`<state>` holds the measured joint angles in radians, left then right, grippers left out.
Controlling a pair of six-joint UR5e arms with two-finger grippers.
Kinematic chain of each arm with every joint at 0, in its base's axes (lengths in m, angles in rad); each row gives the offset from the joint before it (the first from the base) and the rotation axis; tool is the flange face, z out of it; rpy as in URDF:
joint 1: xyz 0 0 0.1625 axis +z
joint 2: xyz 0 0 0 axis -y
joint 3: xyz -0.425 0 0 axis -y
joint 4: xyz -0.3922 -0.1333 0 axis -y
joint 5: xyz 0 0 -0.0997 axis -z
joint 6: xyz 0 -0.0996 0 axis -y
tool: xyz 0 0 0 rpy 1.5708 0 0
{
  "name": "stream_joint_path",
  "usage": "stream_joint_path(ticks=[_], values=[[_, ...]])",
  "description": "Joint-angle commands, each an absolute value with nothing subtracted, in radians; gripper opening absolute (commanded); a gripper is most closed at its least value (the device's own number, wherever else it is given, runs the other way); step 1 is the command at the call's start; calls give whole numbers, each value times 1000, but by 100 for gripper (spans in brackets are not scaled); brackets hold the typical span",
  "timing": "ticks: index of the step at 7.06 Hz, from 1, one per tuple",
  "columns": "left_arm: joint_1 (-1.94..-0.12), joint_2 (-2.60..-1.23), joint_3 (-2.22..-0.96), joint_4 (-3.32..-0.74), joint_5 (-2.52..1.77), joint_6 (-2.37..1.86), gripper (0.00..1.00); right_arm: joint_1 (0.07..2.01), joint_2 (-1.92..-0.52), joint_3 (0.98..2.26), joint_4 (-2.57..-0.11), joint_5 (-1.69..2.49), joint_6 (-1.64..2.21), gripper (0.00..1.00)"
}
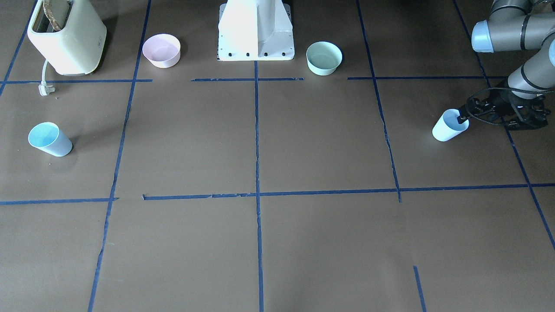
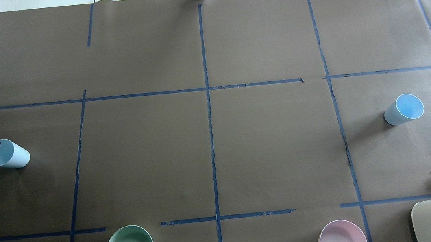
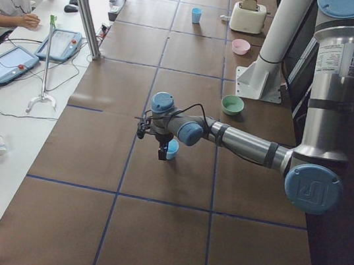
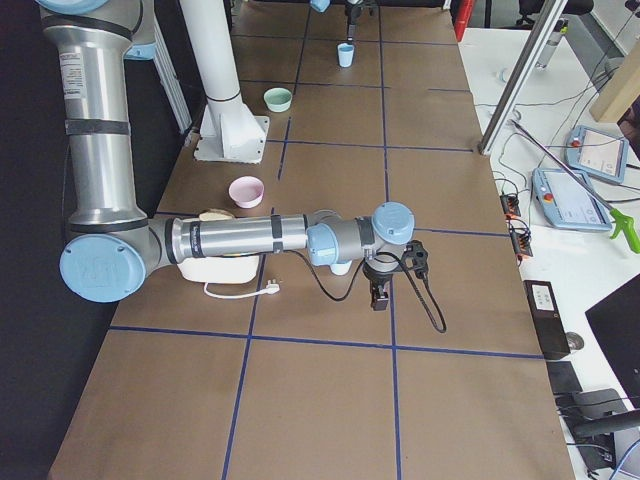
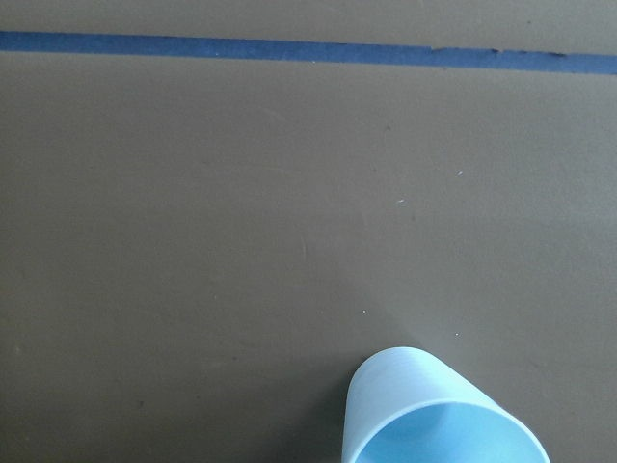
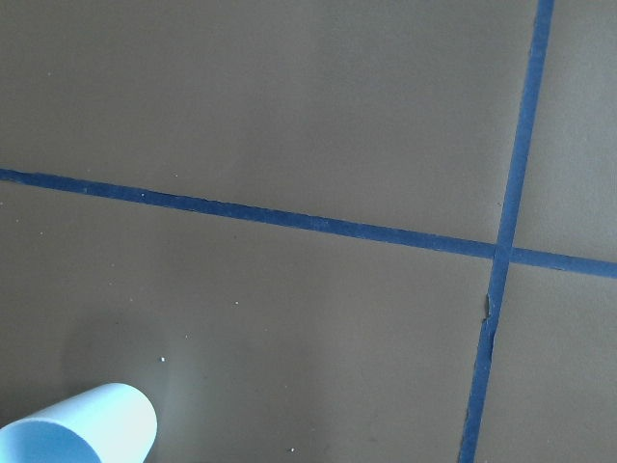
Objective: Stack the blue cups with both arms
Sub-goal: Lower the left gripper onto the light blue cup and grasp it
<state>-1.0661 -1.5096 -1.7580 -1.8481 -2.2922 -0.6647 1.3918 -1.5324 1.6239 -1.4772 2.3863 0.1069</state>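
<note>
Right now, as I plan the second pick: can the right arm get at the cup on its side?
Likely yes. That cup stands alone, mouth up, with nothing close around it. The right tool hangs close beside it, not yet over it.

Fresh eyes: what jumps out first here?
Two pale blue tapered cups stand at opposite table ends: the left cup has a finger of the black left gripper at its rim, the right cup stands alone. A pink bowl and a mint-green bowl flank the white pedestal base; a cream toaster sits beside the pink bowl.
</note>
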Motion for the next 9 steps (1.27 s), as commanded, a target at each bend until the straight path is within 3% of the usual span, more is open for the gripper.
stream_joint_path(ticks=[1,3,4,5,6,7,8,9], values=[[-1049,-1509,-1724,-1877,-2293,-663,100,1382,-1532,1624,-1476,2387,106,100],[-1045,-1509,-1671,-1945,-2295,-663,93,1376,-1531,1626,-1476,2387,106,100],[-1039,-1509,-1664,-1965,-2296,-669,81,1373,-1529,1628,-1476,2387,107,100],[-1035,-1509,-1664,-1967,-2296,-672,55,1373,-1528,1628,-1476,2387,107,100],[-1035,-1509,-1664,-1968,-2327,-672,22,1373,-1528,1628,-1477,2387,107,100],[-1032,-1511,-1664,-1971,-2377,-666,7,1373,-1526,1628,-1476,2385,107,100],[-1029,-1512,-1664,-2002,-2411,-670,0,1373,-1526,1626,-1477,2385,107,100],[-1029,-1526,-1677,-2031,-2455,-692,0,1373,-1526,1625,-1477,2385,107,100]])
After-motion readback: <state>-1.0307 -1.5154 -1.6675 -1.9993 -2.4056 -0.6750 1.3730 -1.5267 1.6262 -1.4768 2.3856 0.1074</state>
